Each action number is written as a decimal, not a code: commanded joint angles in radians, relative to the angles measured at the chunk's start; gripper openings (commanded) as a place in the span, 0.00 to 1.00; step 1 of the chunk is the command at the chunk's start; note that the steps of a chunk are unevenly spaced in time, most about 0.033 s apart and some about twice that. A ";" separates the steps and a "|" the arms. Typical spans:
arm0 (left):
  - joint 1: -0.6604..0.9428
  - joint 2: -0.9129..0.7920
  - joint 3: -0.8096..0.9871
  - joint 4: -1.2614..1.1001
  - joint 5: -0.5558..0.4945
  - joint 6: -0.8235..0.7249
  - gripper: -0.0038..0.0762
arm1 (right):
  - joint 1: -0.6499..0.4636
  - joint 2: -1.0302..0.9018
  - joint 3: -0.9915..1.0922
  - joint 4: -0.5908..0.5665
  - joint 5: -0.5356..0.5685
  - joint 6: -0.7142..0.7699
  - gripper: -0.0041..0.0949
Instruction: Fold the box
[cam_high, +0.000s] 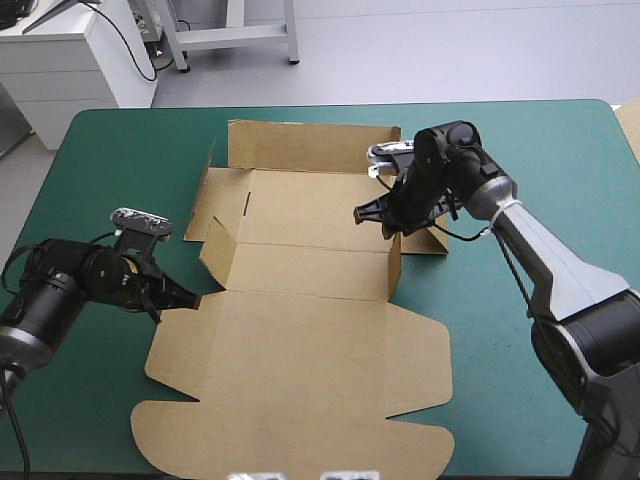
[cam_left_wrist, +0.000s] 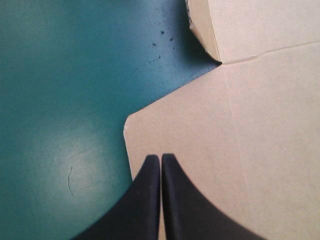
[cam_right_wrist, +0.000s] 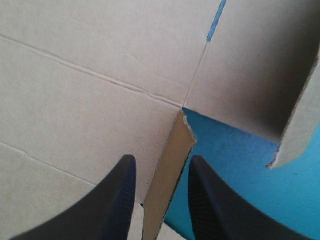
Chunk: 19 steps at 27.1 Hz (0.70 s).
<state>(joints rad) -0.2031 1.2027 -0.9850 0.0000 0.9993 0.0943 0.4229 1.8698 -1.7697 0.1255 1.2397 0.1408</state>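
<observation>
The box (cam_high: 300, 300) lay in the middle of the worktop (cam_high: 110, 150), half-formed: its far wall (cam_high: 310, 148) and its right side wall (cam_high: 393, 265) stood up, while the broad lid panel (cam_high: 300, 385) lay flat toward the near edge. The right hand (cam_right_wrist: 162, 160) was released, its fingers astride the top edge of that side wall without pinching it. The left hand (cam_left_wrist: 160, 156) was clenched on nothing, its tips over the left corner of the lid panel — whether they touched it we could not tell.

To do this step well, we judged, the right hand should close on the wall near its crease and turn it along the scored line, not across it. The left hand should press the flat panel down so the sheet could not slide.

By our count there were one box, two hands, two walls fully upright — and one left flap (cam_high: 218, 255) leaning partway.
</observation>
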 joint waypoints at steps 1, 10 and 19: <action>-0.002 -0.024 -0.034 0.000 -0.032 0.011 0.04 | 0.000 -0.053 0.009 0.017 0.007 -0.035 0.38; -0.002 -0.024 -0.034 0.015 -0.032 0.012 0.04 | 0.000 0.000 0.009 0.008 0.007 -0.035 0.38; -0.002 -0.024 -0.034 0.023 -0.032 0.012 0.04 | 0.000 0.056 0.009 0.020 0.007 -0.009 0.19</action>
<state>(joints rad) -0.2031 1.2027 -0.9850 0.0236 0.9984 0.1083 0.4229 1.9842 -1.7352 0.1413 1.2322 0.1217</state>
